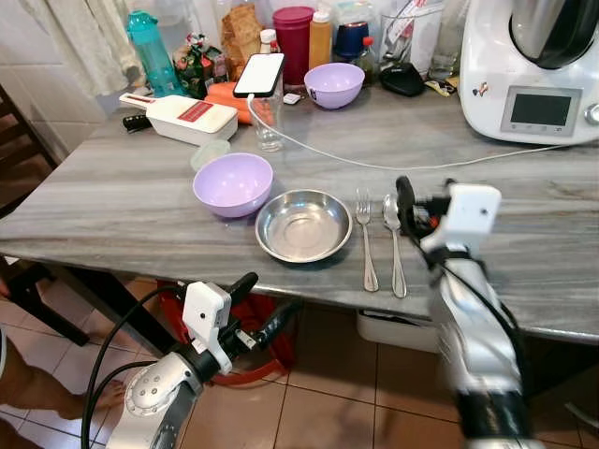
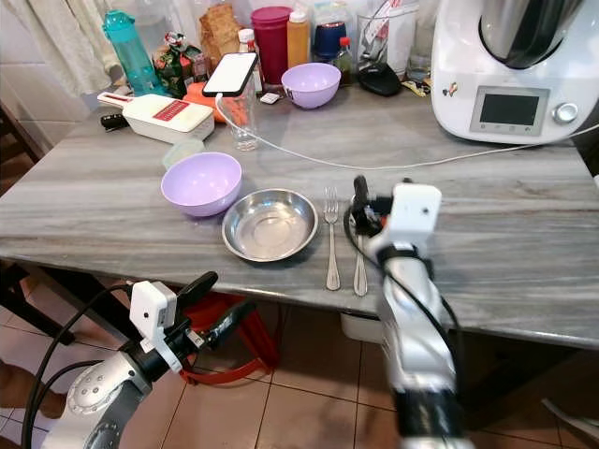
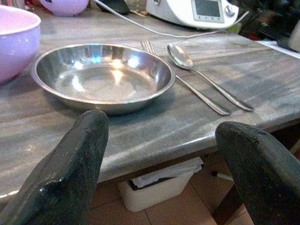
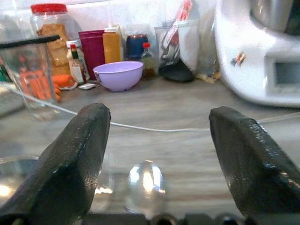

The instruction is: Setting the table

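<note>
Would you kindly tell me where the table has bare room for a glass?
Bare marble lies right of the spoon below the white cable, and left of the near purple bowl. The back edge around the phone is crowded.

on the table (image 1: 112, 201): steel plate (image 1: 303, 225) near the front edge, bowl (image 1: 232, 183) touching its left rear, fork (image 1: 366, 238) then spoon (image 1: 394, 243) just to its right; second bowl (image 1: 334, 84) far behind, food processor (image 1: 529, 70) at right rear.

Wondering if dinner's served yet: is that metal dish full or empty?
Empty. The metal dish shows only its bare shiny bottom reflecting light, seen from the head and left wrist views.
</note>
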You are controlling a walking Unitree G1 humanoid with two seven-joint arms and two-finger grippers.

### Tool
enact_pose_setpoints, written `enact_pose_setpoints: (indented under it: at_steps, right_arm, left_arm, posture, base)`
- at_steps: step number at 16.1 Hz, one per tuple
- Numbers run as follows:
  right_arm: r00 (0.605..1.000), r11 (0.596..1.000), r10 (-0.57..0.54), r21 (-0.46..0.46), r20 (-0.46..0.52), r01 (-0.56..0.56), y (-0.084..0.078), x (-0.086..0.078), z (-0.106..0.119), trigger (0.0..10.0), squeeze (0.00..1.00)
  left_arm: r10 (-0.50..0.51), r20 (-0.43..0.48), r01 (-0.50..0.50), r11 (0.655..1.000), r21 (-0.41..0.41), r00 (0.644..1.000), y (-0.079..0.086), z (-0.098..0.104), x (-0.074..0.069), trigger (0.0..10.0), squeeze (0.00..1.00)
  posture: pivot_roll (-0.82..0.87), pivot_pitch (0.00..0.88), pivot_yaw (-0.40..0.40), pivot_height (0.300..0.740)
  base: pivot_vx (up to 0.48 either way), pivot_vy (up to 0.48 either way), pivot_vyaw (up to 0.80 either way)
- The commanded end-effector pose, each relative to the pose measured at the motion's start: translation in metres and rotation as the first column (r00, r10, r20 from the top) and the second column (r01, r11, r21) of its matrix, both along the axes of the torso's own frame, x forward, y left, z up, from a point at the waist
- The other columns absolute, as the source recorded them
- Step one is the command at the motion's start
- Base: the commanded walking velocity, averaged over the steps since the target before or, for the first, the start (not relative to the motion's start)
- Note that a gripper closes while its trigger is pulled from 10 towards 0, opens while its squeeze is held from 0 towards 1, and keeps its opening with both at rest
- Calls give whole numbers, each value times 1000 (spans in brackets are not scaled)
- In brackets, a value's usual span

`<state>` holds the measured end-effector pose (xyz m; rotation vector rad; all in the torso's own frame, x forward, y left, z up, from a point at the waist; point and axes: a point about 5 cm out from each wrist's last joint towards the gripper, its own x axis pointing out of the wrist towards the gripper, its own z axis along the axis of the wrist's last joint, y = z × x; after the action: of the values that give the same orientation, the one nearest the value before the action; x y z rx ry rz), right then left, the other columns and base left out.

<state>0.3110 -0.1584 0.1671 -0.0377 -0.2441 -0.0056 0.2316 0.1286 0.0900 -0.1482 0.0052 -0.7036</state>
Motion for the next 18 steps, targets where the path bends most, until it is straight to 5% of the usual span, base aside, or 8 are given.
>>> enact_pose_setpoints:
  at_steps: [1,9,15,17,18]
  right_arm:
    - [999,999,2,-51,39,0,2,-6,4,10000,1000]
    - [998,989,-51,-140,-34,46,-14,-52,-28,10000,1000]
    - [997,985,-53,-169,-57,43,-12,-69,-35,10000,1000]
    - [997,984,-55,-170,-63,44,-11,-69,-36,10000,753]
    - [996,985,-59,-167,-70,47,-12,-67,-36,10000,0]
  left_arm:
    - [0,-1,0,1000,10,1000,3,-2,1,10000,0]
    - [23,8,-23,1000,-1,1000,4,-2,3,10000,0]
    - [212,36,-212,977,7,977,14,0,13,10000,0]
    - [271,39,-272,962,33,962,16,-2,17,10000,0]
    - [349,40,-351,932,93,936,22,-7,22,10000,0]
  posture:
    - [-92,51,99,740]
    - [-114,31,102,740]
    - [-123,28,101,740]
    - [-121,28,100,740]
    - [-120,27,99,740]
  base:
    - [0,0,0]
    - [0,0,0]
    - [0,0,0]
    - [0,0,0]
    - [0,0,0]
